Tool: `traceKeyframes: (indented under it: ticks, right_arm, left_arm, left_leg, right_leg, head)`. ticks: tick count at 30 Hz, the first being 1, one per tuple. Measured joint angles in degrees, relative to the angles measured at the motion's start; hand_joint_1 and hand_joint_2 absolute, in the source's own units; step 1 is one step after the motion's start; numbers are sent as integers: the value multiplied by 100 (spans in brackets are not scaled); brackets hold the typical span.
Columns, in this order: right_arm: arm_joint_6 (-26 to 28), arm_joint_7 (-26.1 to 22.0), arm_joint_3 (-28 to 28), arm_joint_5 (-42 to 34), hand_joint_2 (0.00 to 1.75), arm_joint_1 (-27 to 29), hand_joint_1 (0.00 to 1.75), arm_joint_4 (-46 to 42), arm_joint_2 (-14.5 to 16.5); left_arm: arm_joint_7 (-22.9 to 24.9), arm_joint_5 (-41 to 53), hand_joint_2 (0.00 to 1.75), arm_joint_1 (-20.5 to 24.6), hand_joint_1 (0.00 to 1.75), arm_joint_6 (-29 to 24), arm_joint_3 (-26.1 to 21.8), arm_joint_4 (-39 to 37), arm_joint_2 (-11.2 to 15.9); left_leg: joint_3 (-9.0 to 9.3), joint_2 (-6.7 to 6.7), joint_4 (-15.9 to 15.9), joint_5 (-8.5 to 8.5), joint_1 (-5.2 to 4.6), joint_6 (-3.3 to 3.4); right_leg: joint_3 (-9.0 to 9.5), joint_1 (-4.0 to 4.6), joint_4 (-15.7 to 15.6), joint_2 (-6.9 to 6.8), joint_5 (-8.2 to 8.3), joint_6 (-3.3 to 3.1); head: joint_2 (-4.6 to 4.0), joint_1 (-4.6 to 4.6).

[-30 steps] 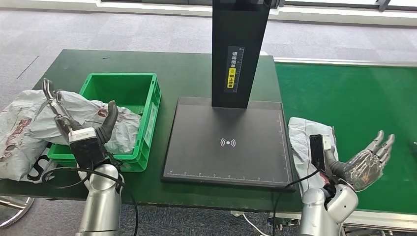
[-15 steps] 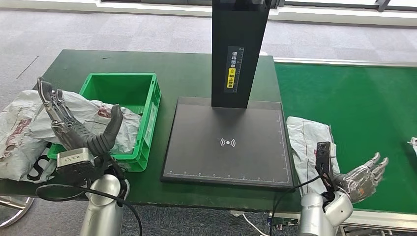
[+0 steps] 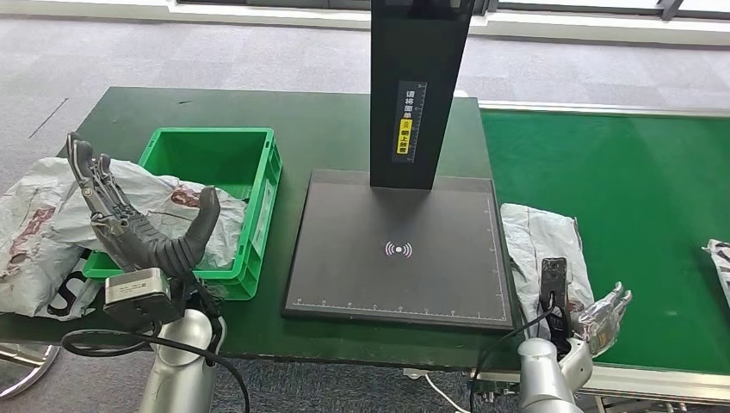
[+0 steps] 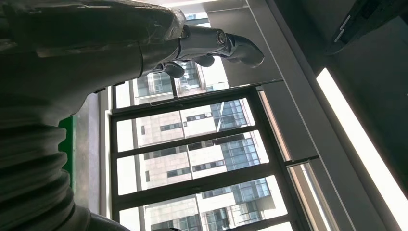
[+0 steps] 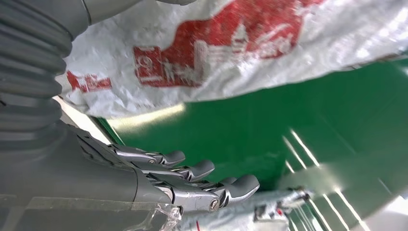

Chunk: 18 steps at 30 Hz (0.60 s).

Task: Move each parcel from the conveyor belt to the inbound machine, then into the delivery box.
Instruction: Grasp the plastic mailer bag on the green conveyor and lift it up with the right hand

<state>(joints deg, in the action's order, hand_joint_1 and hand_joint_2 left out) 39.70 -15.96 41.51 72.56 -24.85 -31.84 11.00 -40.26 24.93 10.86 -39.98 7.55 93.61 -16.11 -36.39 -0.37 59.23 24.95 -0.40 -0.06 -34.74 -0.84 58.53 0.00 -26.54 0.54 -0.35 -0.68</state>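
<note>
A grey parcel bag (image 3: pixel 541 255) lies on the green conveyor belt (image 3: pixel 628 198) beside the black inbound machine plate (image 3: pixel 396 249); its red print (image 5: pixel 211 43) is close in the right wrist view. My right hand (image 3: pixel 594 320) is low at the belt's near edge, just right of the bag, fingers (image 5: pixel 192 180) stretched and holding nothing. My left hand (image 3: pixel 138 219) is raised, palm up with fingers spread, in front of the green delivery box (image 3: pixel 215 155), empty. A grey parcel (image 3: pixel 185 206) lies in the box.
Another crumpled grey parcel (image 3: pixel 34 232) lies on the table left of the box. The machine's black post (image 3: pixel 417 86) stands behind the plate. A further parcel's edge (image 3: pixel 719 258) is at the belt's right. The table's front edge runs just before my arms.
My right hand has dropped lower and closer to me, beside the bag on the belt. My left hand pulled back slightly toward me and stayed open, then held still.
</note>
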Motion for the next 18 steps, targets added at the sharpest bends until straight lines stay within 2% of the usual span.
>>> traceKeyframes:
  ticks: [12, 16, 18]
  right_arm:
    - [-142, 200, 4, 17, 175, -103, 0, 618, -229]
    - [-561, 684, 4, 243, 175, -106, 175, 710, -271]
    - [-761, 877, 2, 366, 175, -107, 175, 757, -286]
  left_arm:
    - [0, 16, 175, -34, 0, 0, 12, 49, 14]
    - [0, 61, 175, -74, 0, 0, 12, 83, 20]
    - [0, 80, 175, -89, 0, 0, 13, 85, 27]
  left_leg:
    - [0, 0, 0, 1, 0, 0]
    - [0, 1, 0, 1, 0, 0]
    - [0, 1, 0, 1, 0, 0]
  right_leg:
    - [-1, 0, 0, 0, -1, 0]
    - [-1, 0, 0, 1, -1, 0]
    - [0, 0, 0, 1, -1, 0]
  head:
    - [0, 0]
    - [0, 0]
    - [0, 0]
